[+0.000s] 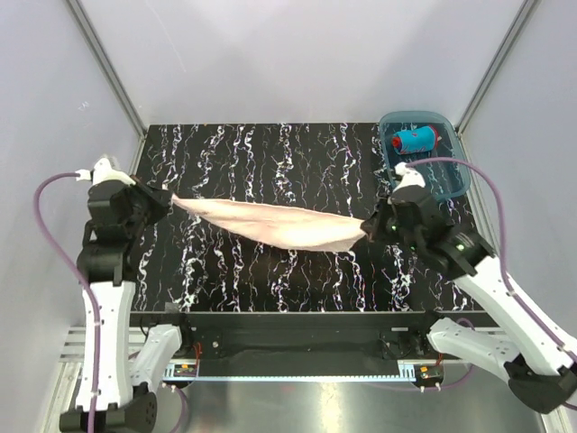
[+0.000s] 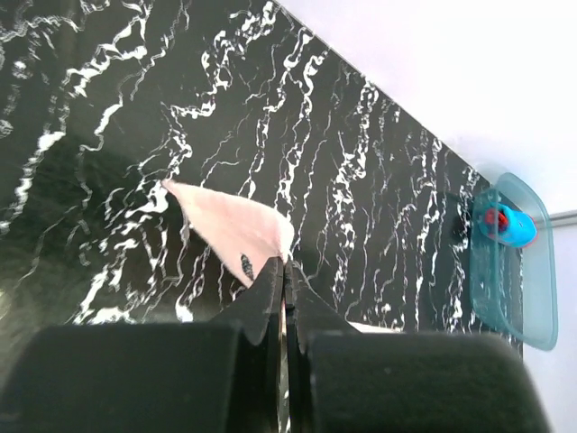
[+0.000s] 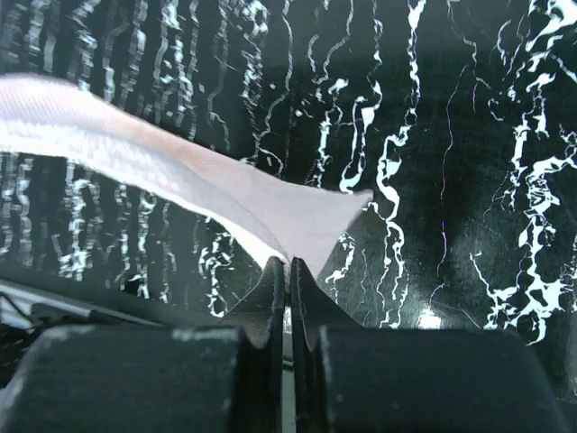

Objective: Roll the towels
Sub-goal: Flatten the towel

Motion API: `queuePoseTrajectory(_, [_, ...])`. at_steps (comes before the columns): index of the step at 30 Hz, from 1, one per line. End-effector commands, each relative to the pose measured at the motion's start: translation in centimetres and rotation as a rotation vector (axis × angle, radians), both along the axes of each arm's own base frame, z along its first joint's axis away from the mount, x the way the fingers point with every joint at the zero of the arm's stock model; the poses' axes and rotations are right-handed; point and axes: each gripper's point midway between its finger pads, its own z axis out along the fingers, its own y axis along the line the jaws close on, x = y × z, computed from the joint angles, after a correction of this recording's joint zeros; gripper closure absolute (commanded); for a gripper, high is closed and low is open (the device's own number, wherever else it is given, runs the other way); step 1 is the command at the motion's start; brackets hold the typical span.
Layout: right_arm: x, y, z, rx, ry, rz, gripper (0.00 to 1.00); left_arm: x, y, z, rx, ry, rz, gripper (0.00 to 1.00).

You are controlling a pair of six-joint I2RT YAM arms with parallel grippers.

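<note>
across the middle of the black marbled table point(image 1: 270, 144), the pale peach-pink towel point(image 1: 270, 225) is stretched from 9 o'clock to 3 o'clock, pulled into a long, narrow band between the two arms. its middle bellies out toward 6 o'clock; whether that sagging part touches the tabletop cannot be told from above.

at the 9 o'clock end, the left gripper point(image 1: 167, 200) is clamped on one corner of this towel. in the left wrist view its jaws are pressed together with the cloth pinched between them, and a loose pink flap with a small dark mark fans out beyond the fingertips.

at the 3 o'clock end, the right gripper point(image 1: 368, 227) pinches the opposite corner the same way. in the right wrist view its jaws are tight together on the cloth, and the band runs away from them toward 10 o'clock.

at the table's 1 o'clock corner stands a translucent blue tray point(image 1: 455, 185). the blue towel with red edging point(image 1: 415, 140) lies inside it as a tight roll, well apart from both grippers.
</note>
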Motion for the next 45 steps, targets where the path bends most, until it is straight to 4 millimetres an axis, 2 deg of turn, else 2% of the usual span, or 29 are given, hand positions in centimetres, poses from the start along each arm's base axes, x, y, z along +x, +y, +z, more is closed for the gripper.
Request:
queuePoseTrajectory(1, [-1.6, -1.5, 2.7, 0.028, -0.057, -0.001, 1.0, -4.2, 0.4, 0.5, 0.065, 0.08, -0.003, 1.0])
queuePoseTrajectory(3, [-2.3, -2.0, 3.3, 0.046, -0.06, -0.006, 1.0, -5.7, 0.1, 1.3, 0.065, 0.081, -0.014, 1.0])
queuePoseTrajectory(4, [-2.9, -2.4, 3.8, 0.054, -0.066, -0.006, 1.0, -6.4, -0.1, 2.5, 0.065, 0.055, -0.025, 1.0])
queuePoseTrajectory(7, [-3.8, -3.2, 4.1, 0.064, -0.071, -0.012, 1.0, -8.1, -0.3, 2.9, 0.067, 0.056, -0.033, 1.0])
queuePoseTrajectory(9, [-3.8, -3.6, 4.1, 0.052, -0.069, -0.037, 1.0, -8.4, -0.4, 2.2, 0.066, 0.068, -0.036, 1.0])
queuePoseTrajectory(13, [-2.2, -3.7, 2.7, -0.044, -0.015, -0.078, 1.0, -7.1, -0.7, -1.3, 0.042, 0.136, -0.051, 1.0])
queuePoseTrajectory(15, [-0.8, -3.6, 2.7, -0.081, -0.022, -0.109, 1.0, -5.7, -0.6, -2.3, 0.038, 0.147, -0.048, 1.0])
queuePoseTrajectory(18, [2.0, -2.7, 1.2, -0.147, 0.012, -0.13, 1.0, -3.2, -0.4, -4.7, 0.027, 0.188, -0.047, 1.0])
queuePoseTrajectory(20, [4.4, -1.4, -0.7, -0.152, 0.05, -0.124, 1.0, -1.4, -0.4, -6.2, 0.019, 0.202, -0.047, 1.0])
queuePoseTrajectory(21, [5.7, -1.8, -1.6, -0.15, 0.071, -0.149, 1.0, -0.2, -0.3, -7.5, 0.014, 0.239, -0.047, 1.0])
queuePoseTrajectory(22, [7.6, -0.9, -3.4, -0.14, 0.093, -0.15, 1.0, 0.4, -0.2, -8.9, 0.009, 0.267, -0.043, 1.0])
queuePoseTrajectory(23, [8.5, -0.3, -4.3, -0.118, 0.118, -0.135, 1.0, 1.7, -0.1, -9.1, 0.012, 0.25, -0.04, 1.0])
queuePoseTrajectory(24, [10.4, -0.2, -4.8, -0.094, 0.107, -0.156, 1.0, 2.8, 0.0, -10.8, 0.006, 0.29, -0.038, 1.0])
queuePoseTrajectory(25, [11.8, 0.1, -6.8, -0.114, 0.15, -0.161, 1.0, 3.5, 0.1, -11.8, 0.002, 0.306, -0.034, 1.0])
queuePoseTrajectory(26, [12.9, 0.2, -7.7, -0.114, 0.162, -0.162, 1.0, 4.9, 0.3, -11.9, 0.005, 0.288, -0.031, 1.0])
queuePoseTrajectory(27, [14.5, 0.1, -8.0, -0.104, 0.151, -0.182, 1.0, 6.1, 0.4, -14.0, 0.0, 0.344, -0.029, 1.0])
queuePoseTrajectory(28, [16.2, 0.3, -9.5, -0.12, 0.177, -0.188, 1.0, 7.1, 0.7, -14.4, 0.004, 0.354, -0.019, 1.0])
queuePoseTrajectory(29, [17.3, 0.4, -10.1, -0.129, 0.181, -0.184, 1.0, 8.6, 0.8, -16.6, 0.005, 0.407, -0.022, 1.0])
queuePoseTrajectory(30, [18.4, 0.4, -10.7, -0.134, 0.187, -0.189, 1.0, 9.5, 1.0, -17.6, 0.004, 0.432, -0.017, 1.0])
queuePoseTrajectory(31, [20.5, 0.4, -12.0, -0.145, 0.204, -0.197, 1.0, 11.0, 0.9, -17.3, -0.014, 0.43, -0.026, 1.0])
queuePoseTrajectory(32, [21.5, 0.5, -12.6, -0.154, 0.21, -0.188, 1.0, 11.8, 0.9, -19.8, -0.049, 0.497, -0.034, 1.0])
queuePoseTrajectory(34, [24.0, 0.8, -14.3, -0.174, 0.234, -0.183, 1.0, 13.9, 0.9, -20.3, -0.081, 0.505, -0.016, 1.0])
queuePoseTrajectory(35, [24.7, 0.6, -15.0, -0.182, 0.245, -0.182, 1.0, 14.7, 0.9, -22.2, -0.093, 0.543, -0.01, 1.0])
queuePoseTrajectory(36, [25.6, 0.5, -15.5, -0.185, 0.248, -0.183, 1.0, 15.3, 1.0, -22.8, -0.094, 0.557, -0.001, 1.0])
queuePoseTrajectory(37, [26.7, 0.6, -16.2, -0.187, 0.256, -0.183, 1.0, 16.8, 1.3, -22.3, -0.09, 0.54, 0.011, 1.0])
queuePoseTrajectory(38, [27.3, 0.3, -16.5, -0.183, 0.259, -0.181, 1.0, 17.3, 1.3, -23.9, -0.099, 0.577, 0.008, 1.0])
queuePoseTrajectory(42, [29.6, -1.0, -16.9, -0.192, 0.254, -0.204, 1.0, 19.8, 1.7, -23.6, -0.092, 0.56, 0.019, 1.0])
queuePoseTrajectory(43, [30.2, -1.3, -16.8, -0.19, 0.251, -0.207, 1.0, 20.9, 2.0, -22.8, -0.079, 0.534, 0.022, 1.0])
queuePoseTrajectory(45, [30.9, -2.2, -16.5, -0.185, 0.246, -0.217, 1.0, 21.4, 2.1, -23.5, -0.072, 0.564, 0.023, 1.0])
